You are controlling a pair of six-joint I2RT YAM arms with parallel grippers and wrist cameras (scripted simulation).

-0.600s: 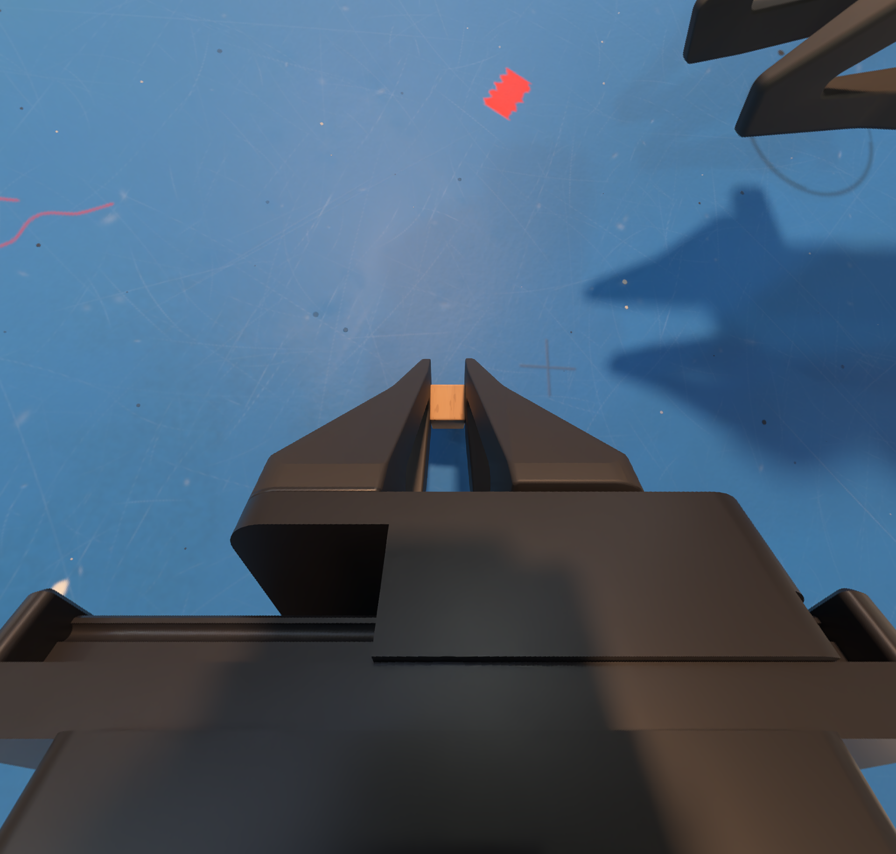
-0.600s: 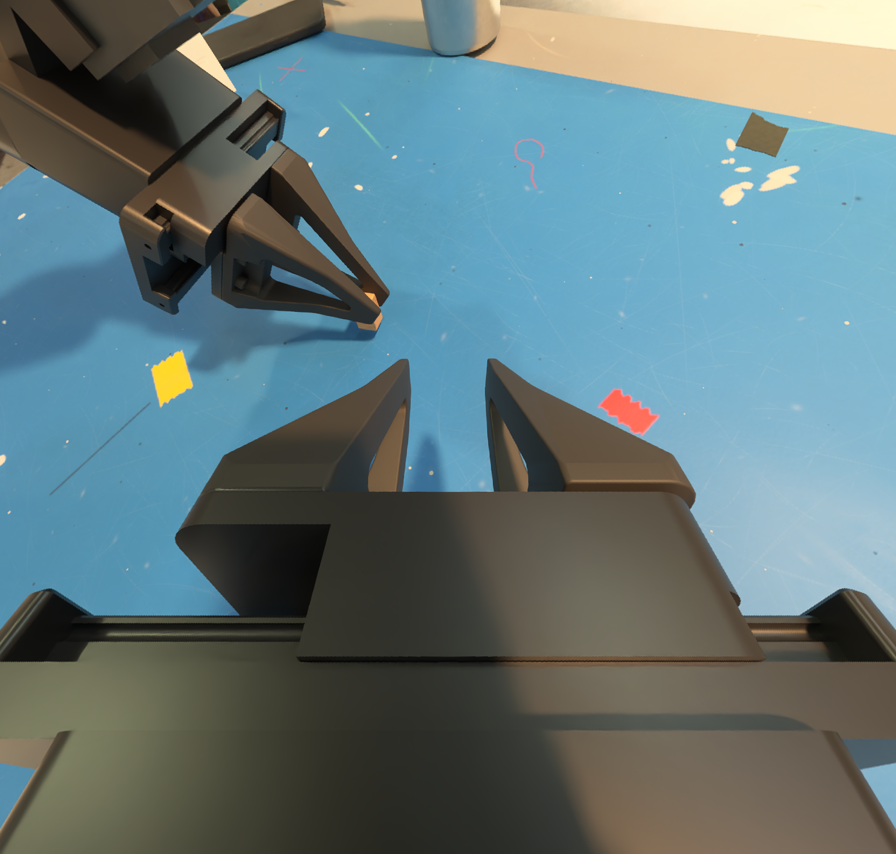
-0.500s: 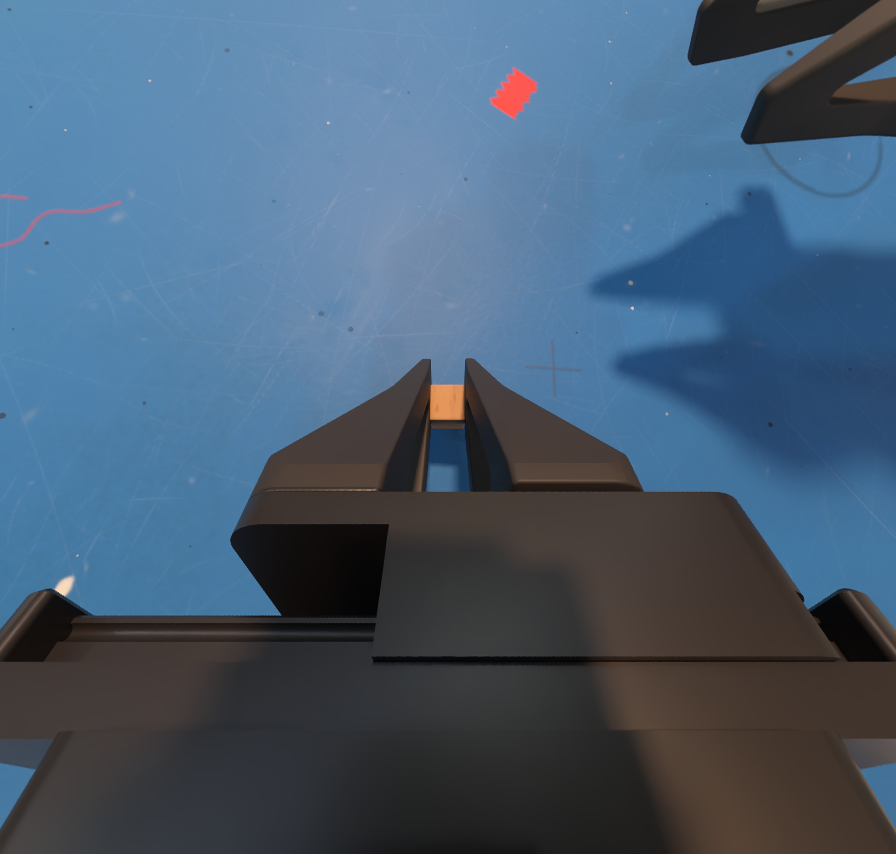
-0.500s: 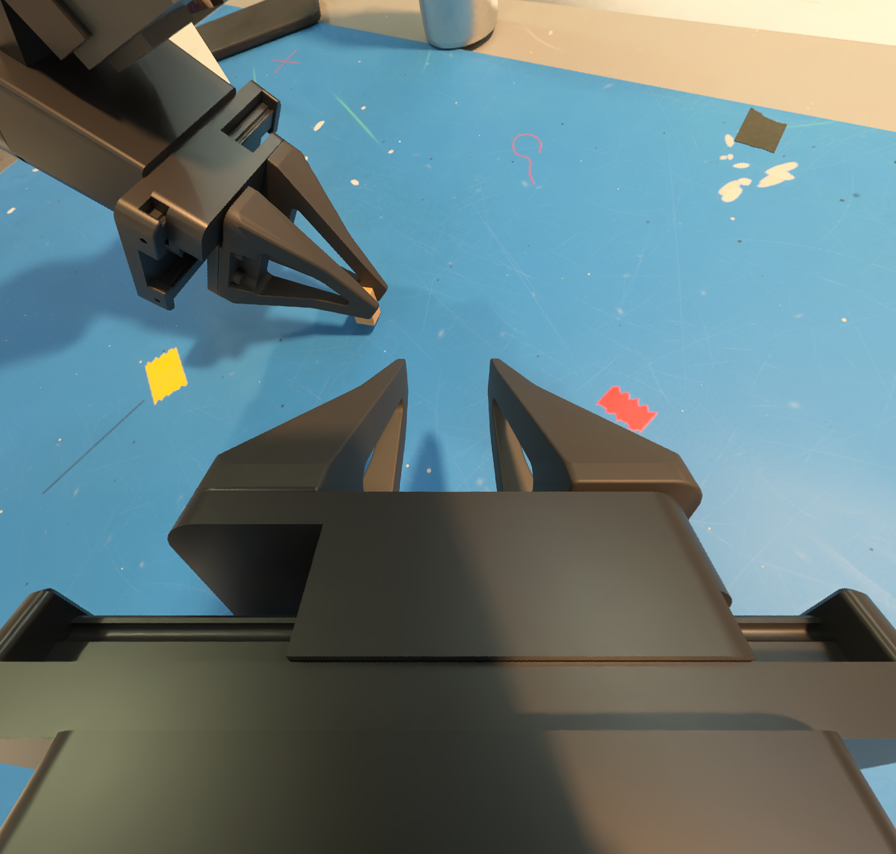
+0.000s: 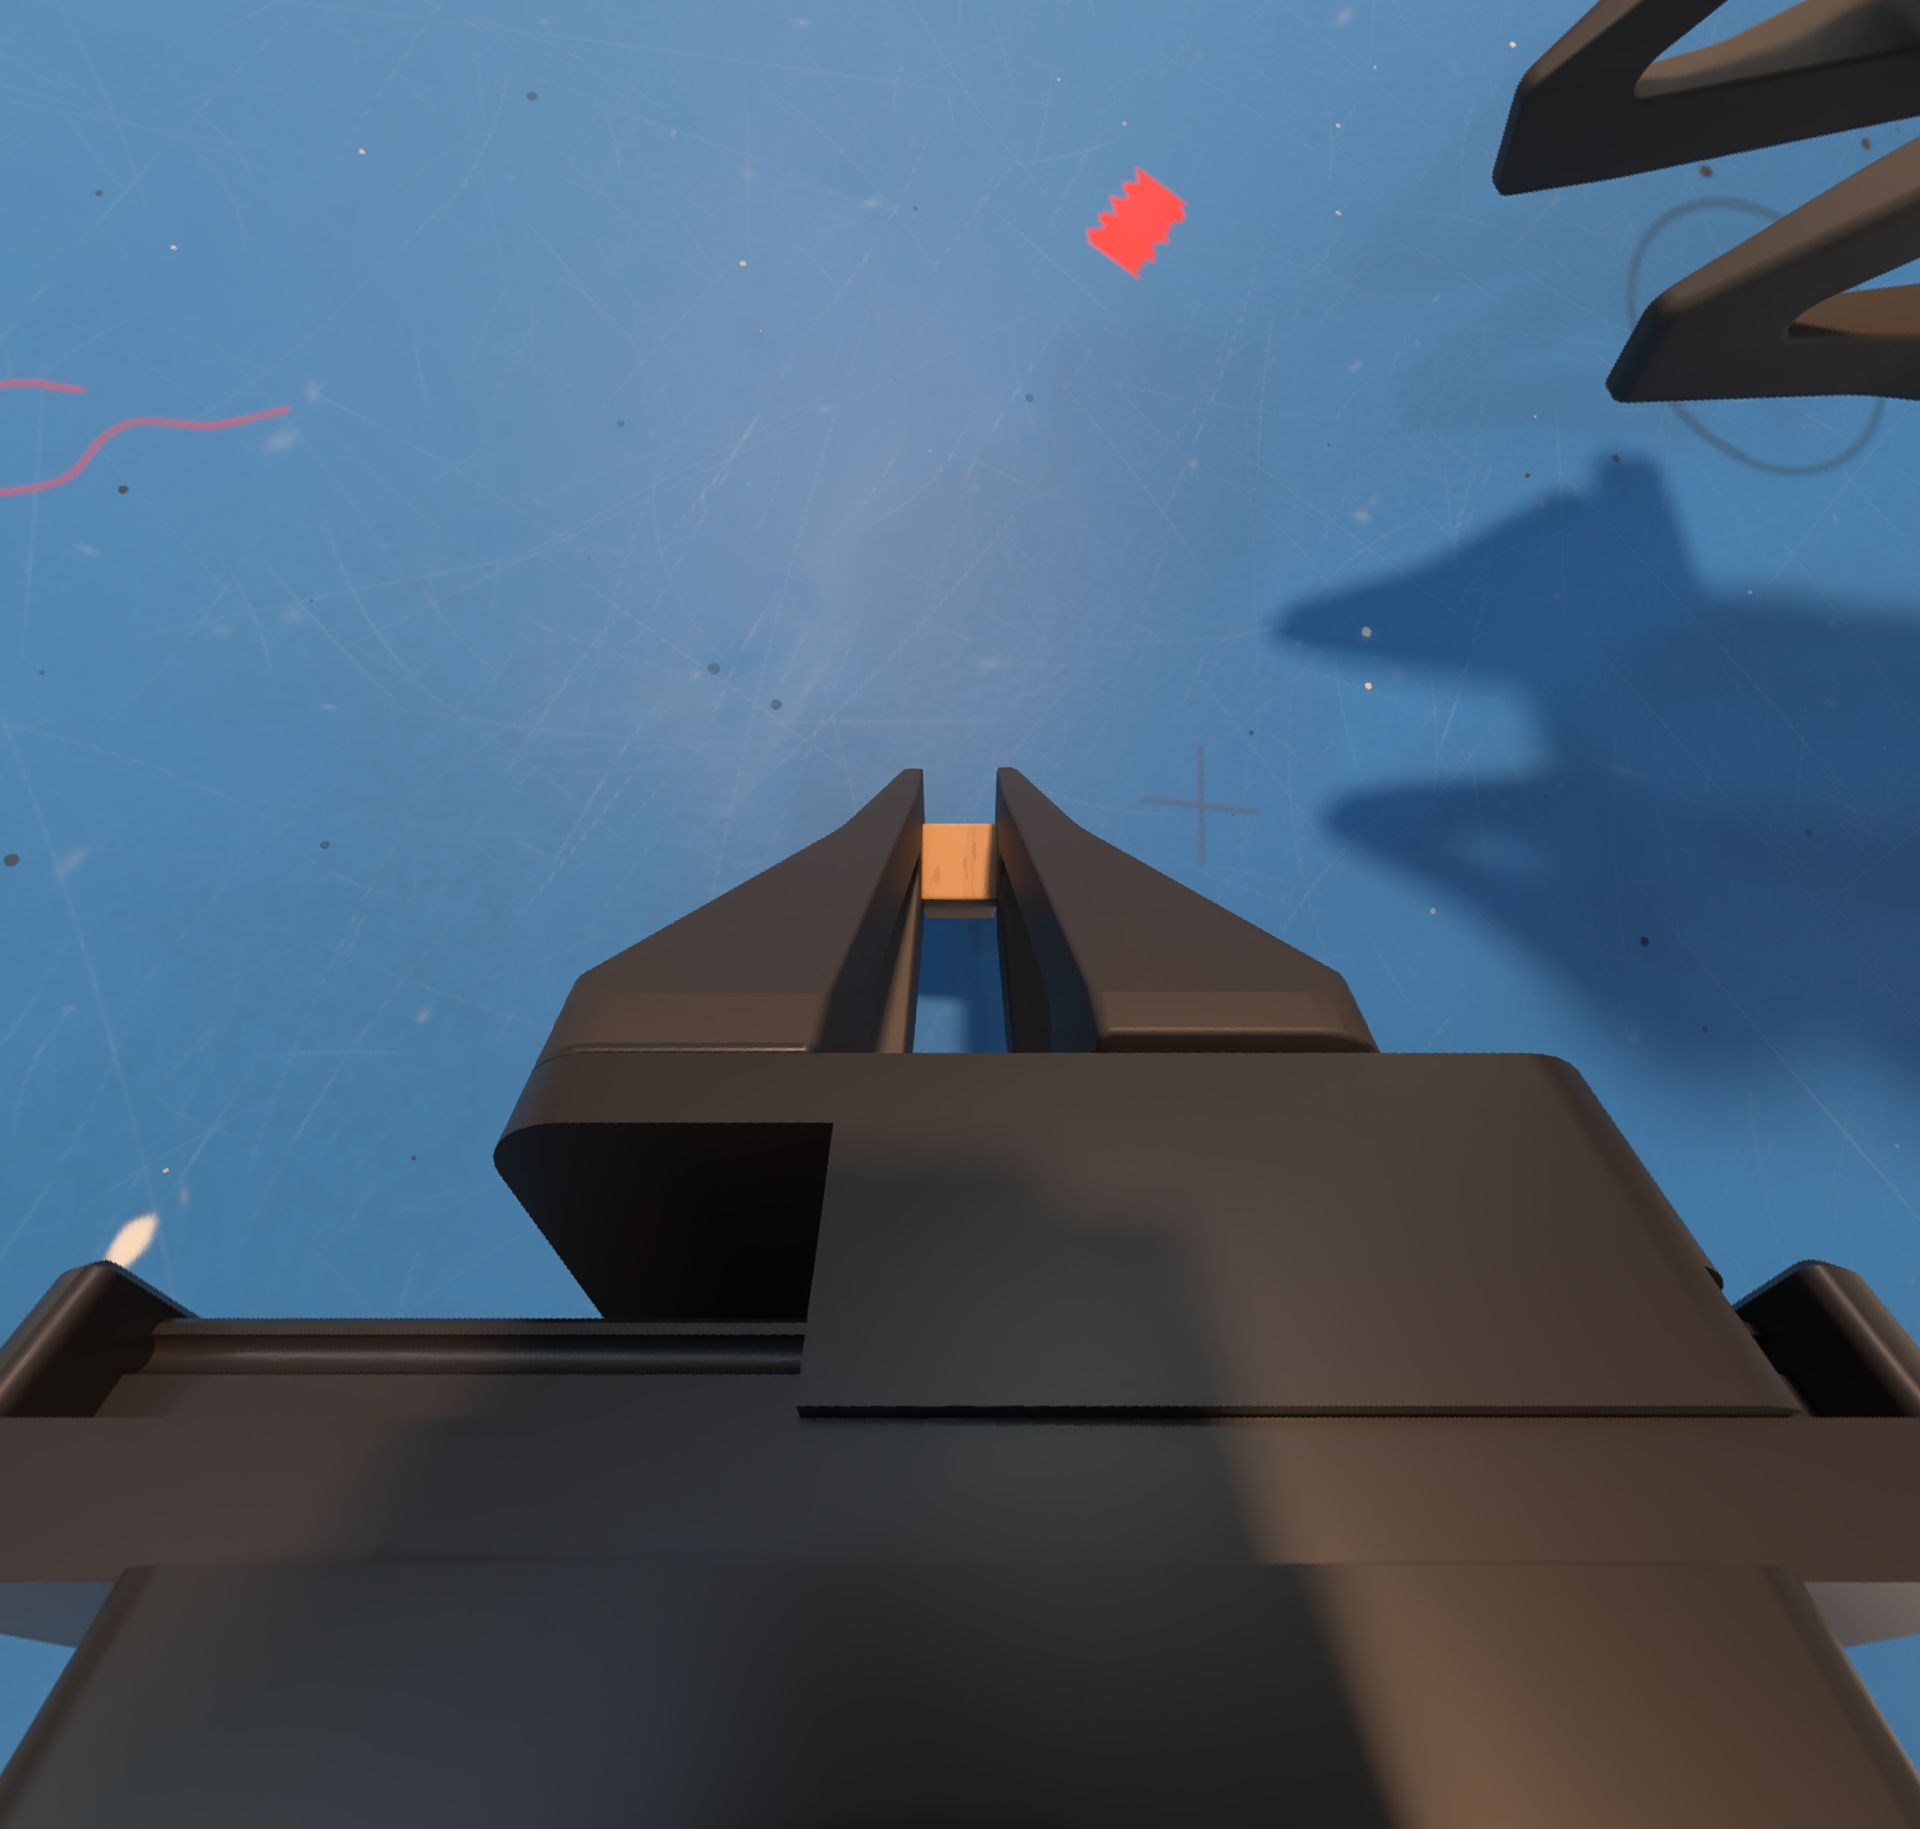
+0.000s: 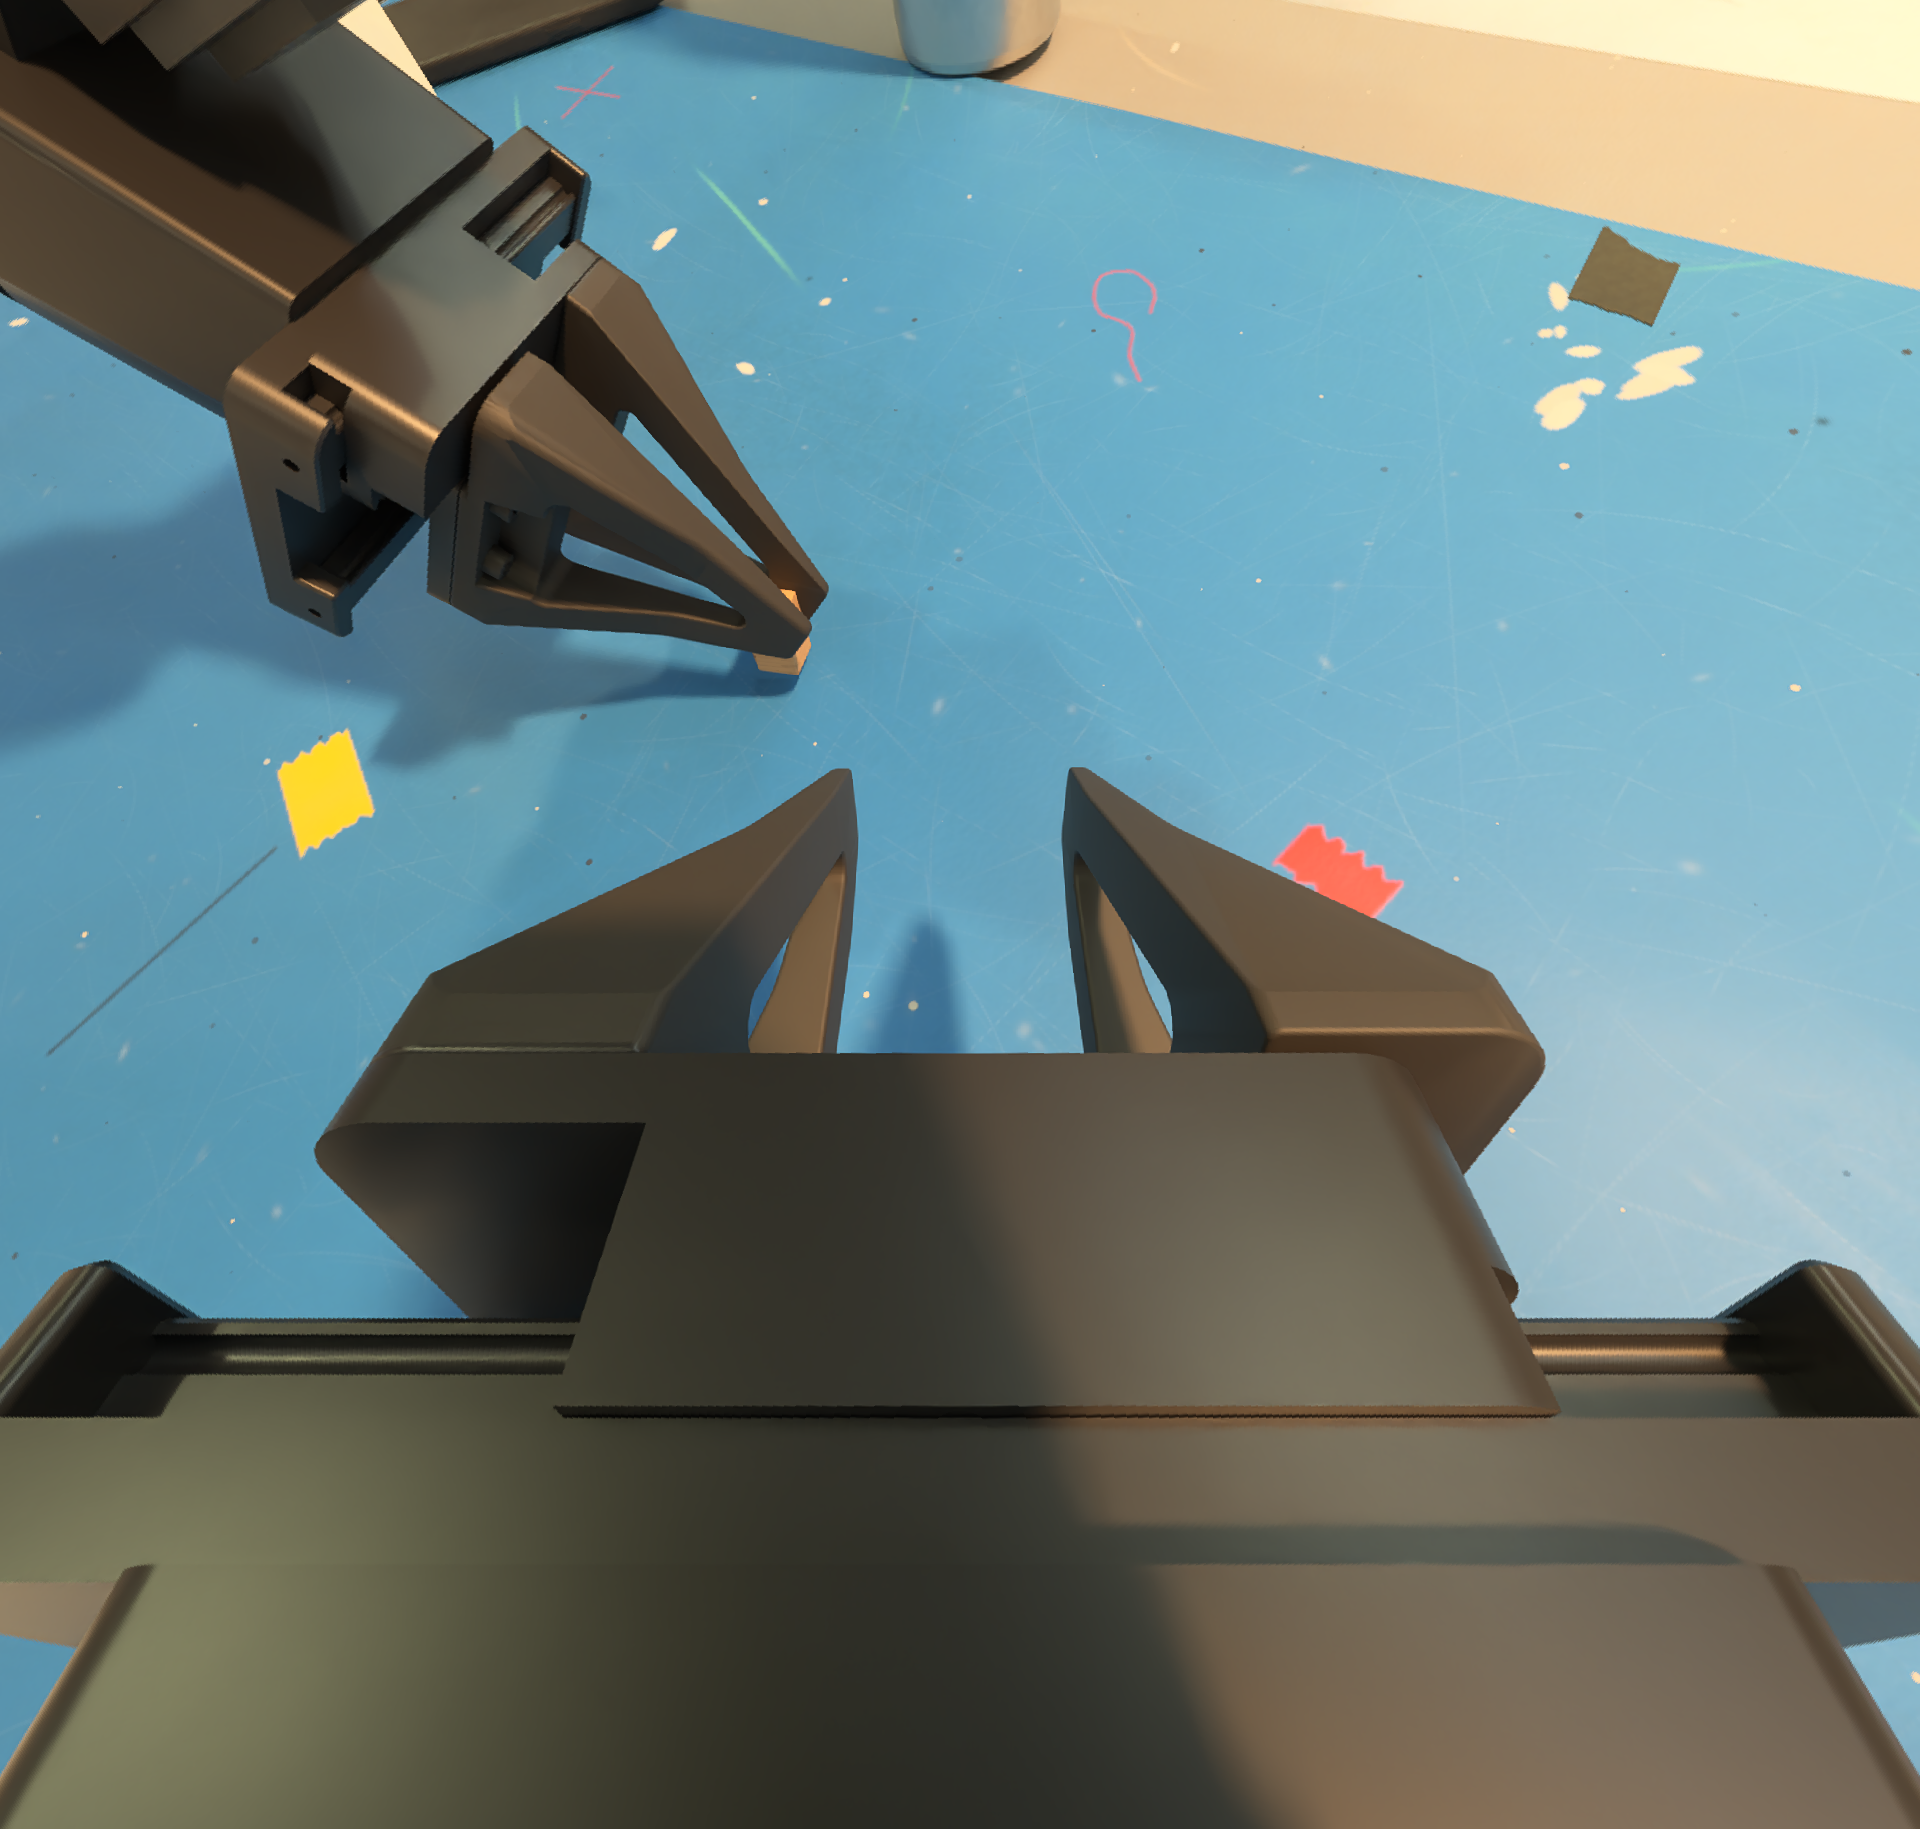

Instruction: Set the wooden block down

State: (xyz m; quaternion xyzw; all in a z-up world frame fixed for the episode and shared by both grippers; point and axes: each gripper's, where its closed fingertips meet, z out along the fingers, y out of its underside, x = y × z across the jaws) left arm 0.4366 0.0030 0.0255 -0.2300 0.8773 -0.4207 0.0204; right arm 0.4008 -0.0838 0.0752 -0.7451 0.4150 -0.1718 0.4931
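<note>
Left gripper (image 5: 958, 792) pinching the wooden block (image 5: 957, 862) tight near the tips, still about as high as before, block held above the blue mat (image 5: 623, 532). Not down yet, so not time to let go. Right gripper (image 6: 958, 792) wide apart, holding nothing.

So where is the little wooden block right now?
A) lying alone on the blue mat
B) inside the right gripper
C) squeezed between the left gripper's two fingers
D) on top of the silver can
C: the wooden block sits pinched between the fingers of the left gripper, while the right gripper is open with nothing in it.
</note>
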